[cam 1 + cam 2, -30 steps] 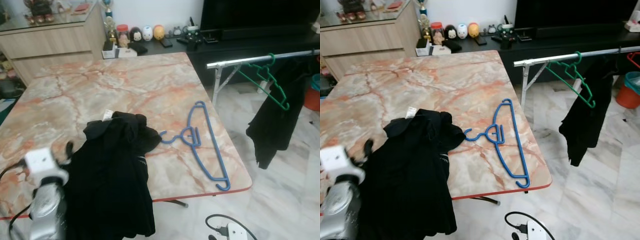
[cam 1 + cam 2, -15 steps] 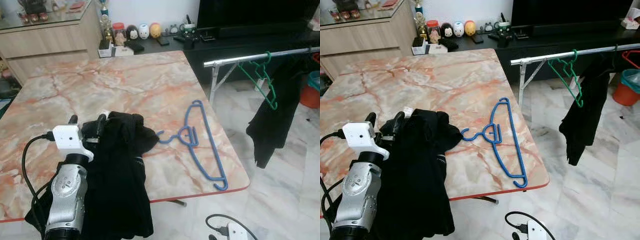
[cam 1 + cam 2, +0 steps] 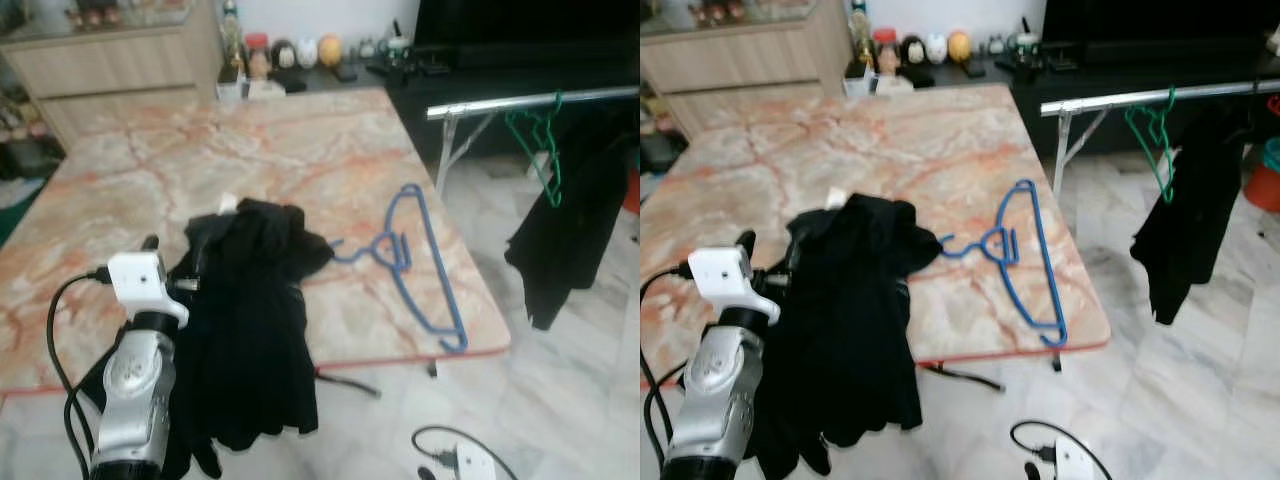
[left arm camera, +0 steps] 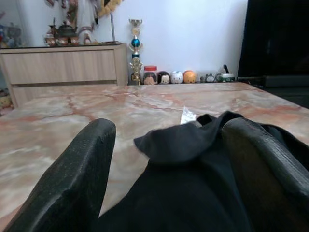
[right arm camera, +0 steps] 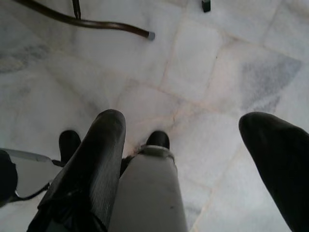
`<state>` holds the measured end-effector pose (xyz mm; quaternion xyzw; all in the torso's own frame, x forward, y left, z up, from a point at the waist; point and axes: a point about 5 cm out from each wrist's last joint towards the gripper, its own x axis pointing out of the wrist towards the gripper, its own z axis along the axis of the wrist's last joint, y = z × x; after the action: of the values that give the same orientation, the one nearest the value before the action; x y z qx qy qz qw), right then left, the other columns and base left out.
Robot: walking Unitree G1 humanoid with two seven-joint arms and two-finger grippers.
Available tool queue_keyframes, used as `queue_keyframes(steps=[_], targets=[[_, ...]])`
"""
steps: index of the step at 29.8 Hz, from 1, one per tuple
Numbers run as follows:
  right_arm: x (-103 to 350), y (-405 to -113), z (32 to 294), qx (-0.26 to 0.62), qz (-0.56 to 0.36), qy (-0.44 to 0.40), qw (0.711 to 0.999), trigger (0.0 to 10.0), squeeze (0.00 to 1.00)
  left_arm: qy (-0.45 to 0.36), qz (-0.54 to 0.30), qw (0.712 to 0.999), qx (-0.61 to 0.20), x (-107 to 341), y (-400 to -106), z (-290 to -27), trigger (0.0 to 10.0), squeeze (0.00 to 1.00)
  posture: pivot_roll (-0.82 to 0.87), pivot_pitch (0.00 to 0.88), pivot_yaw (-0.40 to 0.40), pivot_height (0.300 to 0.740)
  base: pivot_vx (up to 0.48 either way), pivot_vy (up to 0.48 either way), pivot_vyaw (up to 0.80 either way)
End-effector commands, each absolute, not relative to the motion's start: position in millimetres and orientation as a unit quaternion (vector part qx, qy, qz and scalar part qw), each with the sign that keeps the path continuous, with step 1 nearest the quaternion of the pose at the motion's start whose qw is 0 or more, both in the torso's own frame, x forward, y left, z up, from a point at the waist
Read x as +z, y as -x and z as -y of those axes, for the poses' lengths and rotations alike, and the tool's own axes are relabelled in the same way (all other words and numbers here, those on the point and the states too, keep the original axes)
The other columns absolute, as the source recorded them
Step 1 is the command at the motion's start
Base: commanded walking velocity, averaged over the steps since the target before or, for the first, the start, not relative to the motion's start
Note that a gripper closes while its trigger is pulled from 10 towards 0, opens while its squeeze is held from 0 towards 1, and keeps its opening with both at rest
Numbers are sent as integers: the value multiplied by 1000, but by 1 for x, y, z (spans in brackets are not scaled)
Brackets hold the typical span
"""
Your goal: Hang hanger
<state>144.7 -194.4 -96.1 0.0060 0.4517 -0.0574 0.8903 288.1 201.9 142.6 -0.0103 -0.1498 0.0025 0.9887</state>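
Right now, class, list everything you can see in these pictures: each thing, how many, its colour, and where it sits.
Table: one, orange-veined marble, in front of the robot.
Black garment: one, on the table's near side, draped over the edge.
Blue hanger: one, flat on the table's right part.
Rail: one, silver, right of the table.
Green hanger: one, hooked on the rail.
Dark garment: one, hanging at the rail.
Cabinet: one, wooden, behind the table.
Left gripper: black fingers open, at the black garment.
Right gripper: open, above the tiled floor.
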Motion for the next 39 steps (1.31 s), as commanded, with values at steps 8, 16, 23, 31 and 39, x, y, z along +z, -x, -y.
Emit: queue_keyframes(steps=[8,16,23,31,39], targets=[[-99,-140,188,-58,-456,-16,888,10000,0,11,150,989,0,146,-289,-206,10000,0,69,0,60,740,-298,0,0],[-99,-138,187,-60,-458,-18,887,10000,0,11,146,989,-9,145,-290,-204,10000,0,71,0,64,740,-293,0,0],[-100,-136,186,-60,-460,-18,886,10000,0,15,125,992,1,133,-288,-212,10000,0,70,0,63,740,-280,0,0],[-101,-134,186,-60,-464,-18,884,10000,0,3,69,998,-3,103,-281,-216,10000,0,74,0,59,740,-210,0,0],[-102,-133,183,-63,-466,-21,882,10000,0,-17,-86,996,-18,42,-270,-230,10000,0,68,0,65,740,0,0,0]])
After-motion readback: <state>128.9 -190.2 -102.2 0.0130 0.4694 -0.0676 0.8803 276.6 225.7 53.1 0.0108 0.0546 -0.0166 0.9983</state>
